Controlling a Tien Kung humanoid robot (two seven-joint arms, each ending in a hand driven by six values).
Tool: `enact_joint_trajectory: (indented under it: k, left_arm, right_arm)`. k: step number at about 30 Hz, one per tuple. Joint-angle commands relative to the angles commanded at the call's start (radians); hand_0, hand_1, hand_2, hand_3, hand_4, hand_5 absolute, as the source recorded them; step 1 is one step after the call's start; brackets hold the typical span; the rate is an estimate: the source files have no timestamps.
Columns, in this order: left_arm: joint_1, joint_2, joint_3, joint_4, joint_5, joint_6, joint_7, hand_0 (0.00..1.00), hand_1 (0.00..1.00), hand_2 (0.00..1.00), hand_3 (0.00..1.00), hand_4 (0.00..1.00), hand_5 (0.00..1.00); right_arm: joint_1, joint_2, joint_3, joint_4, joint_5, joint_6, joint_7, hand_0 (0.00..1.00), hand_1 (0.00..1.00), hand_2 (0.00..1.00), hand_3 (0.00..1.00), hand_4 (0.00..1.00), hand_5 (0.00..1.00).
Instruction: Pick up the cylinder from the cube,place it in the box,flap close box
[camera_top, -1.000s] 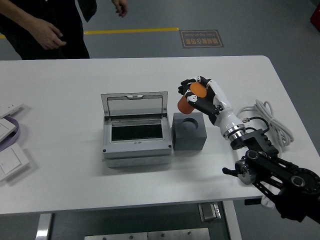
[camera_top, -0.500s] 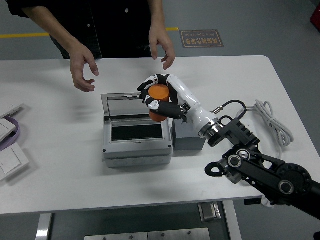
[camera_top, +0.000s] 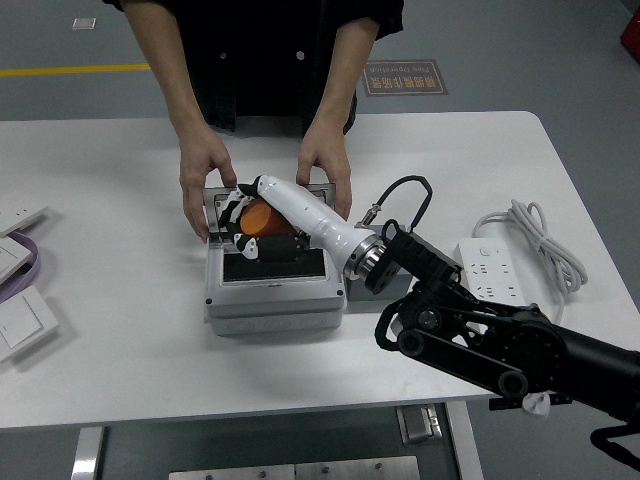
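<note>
My right hand (camera_top: 250, 222) is shut on the orange cylinder (camera_top: 262, 217) and holds it over the open grey box (camera_top: 270, 300), just above the dark inside. The box's lid (camera_top: 222, 196) stands up at the back. A person at the far side grips the lid's two ends with the left-side hand (camera_top: 205, 180) and right-side hand (camera_top: 325, 170). The grey cube (camera_top: 398, 288) is almost wholly hidden behind my right forearm (camera_top: 330, 228). My left arm is out of view.
A white power strip (camera_top: 488, 272) with a coiled cable (camera_top: 535, 235) lies to the right. White switch plates (camera_top: 22, 322) and a purple item (camera_top: 28, 268) sit at the left edge.
My right hand carried the cylinder leftward from beside the cube to over the box's opening. The person stepped in and took hold of the lid with both hands.
</note>
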Motion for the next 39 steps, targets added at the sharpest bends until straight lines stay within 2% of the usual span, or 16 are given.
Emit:
enact_joint_trajectory:
  k: [2,3,8,9,12,15,20,21,26,27,32,33,38,39]
  left_arm:
    - [-0.001,0.000,0.002,0.000,-0.001,0.000,0.000,0.601,0.512,0.562,0.621,0.716,0.202]
    - [-0.001,0.000,0.002,0.000,-0.001,0.000,0.000,0.601,0.512,0.562,0.621,0.717,0.203]
    - [-0.007,0.000,0.006,0.001,-0.002,0.000,0.000,0.601,0.512,0.562,0.621,0.717,0.203]
    - [-0.008,0.000,0.007,0.001,-0.003,0.000,0.000,0.601,0.512,0.562,0.621,0.717,0.205]
    - [-0.009,0.001,0.012,0.003,-0.007,0.000,0.000,0.601,0.512,0.562,0.621,0.717,0.205]
    - [-0.010,0.001,0.020,0.004,-0.015,0.000,0.000,0.601,0.512,0.562,0.621,0.718,0.206]
    - [-0.011,0.001,0.022,0.005,-0.016,0.000,0.000,0.601,0.512,0.562,0.621,0.718,0.206]
    - [-0.011,0.001,0.022,0.005,-0.016,0.000,0.000,0.601,0.512,0.562,0.621,0.717,0.205]
    - [-0.013,0.001,0.023,0.005,-0.017,0.000,0.000,0.601,0.512,0.562,0.621,0.717,0.205]
    - [-0.013,0.001,0.022,0.005,-0.017,0.000,0.000,0.601,0.511,0.562,0.620,0.716,0.203]
    - [-0.017,0.002,0.022,0.005,-0.015,0.000,0.000,0.601,0.511,0.562,0.620,0.716,0.203]
    - [-0.017,0.002,0.022,0.005,-0.015,0.000,0.000,0.601,0.511,0.562,0.621,0.716,0.202]
    - [-0.022,0.003,0.021,0.004,-0.012,0.000,0.000,0.601,0.511,0.562,0.621,0.716,0.202]
    - [-0.022,0.003,0.021,0.004,-0.011,0.000,0.000,0.601,0.512,0.562,0.620,0.715,0.202]
  right_arm:
    - [0.022,0.009,-0.030,-0.013,-0.042,0.025,-0.037,0.270,0.314,0.384,0.251,0.002,0.002]
    - [0.034,0.014,-0.046,-0.023,-0.063,0.038,-0.056,0.224,0.299,0.384,0.257,0.002,0.002]
    - [0.087,0.042,-0.122,-0.083,-0.192,0.101,-0.160,0.224,0.299,0.384,0.257,0.002,0.002]
    - [0.095,0.047,-0.134,-0.095,-0.221,0.112,-0.184,0.150,0.243,0.377,0.280,0.002,0.002]
    - [0.108,0.055,-0.149,-0.112,-0.284,0.129,-0.222,0.150,0.243,0.377,0.280,0.002,0.002]
    - [0.115,0.060,-0.157,-0.120,-0.318,0.139,-0.234,0.154,0.261,0.389,0.305,0.002,0.002]
    - [0.119,0.064,-0.161,-0.126,-0.304,0.143,-0.231,0.154,0.261,0.389,0.305,0.002,0.002]
    - [0.119,0.064,-0.162,-0.128,-0.294,0.141,-0.228,0.224,0.333,0.445,0.411,0.032,0.002]
    - [0.120,0.065,-0.169,-0.145,-0.215,0.127,-0.208,0.224,0.333,0.445,0.411,0.032,0.002]
    - [0.119,0.065,-0.170,-0.149,-0.202,0.123,-0.203,0.657,0.623,0.627,0.638,0.266,0.081]
    - [0.121,0.068,-0.177,-0.163,-0.175,0.116,-0.192,0.657,0.623,0.627,0.638,0.266,0.081]
    - [0.121,0.069,-0.178,-0.164,-0.176,0.119,-0.195,0.759,0.678,0.685,0.689,0.373,0.250]
    - [0.122,0.072,-0.181,-0.170,-0.192,0.131,-0.217,0.759,0.678,0.685,0.689,0.373,0.250]
    - [0.123,0.073,-0.182,-0.171,-0.195,0.132,-0.218,0.792,0.698,0.723,0.708,0.606,0.393]
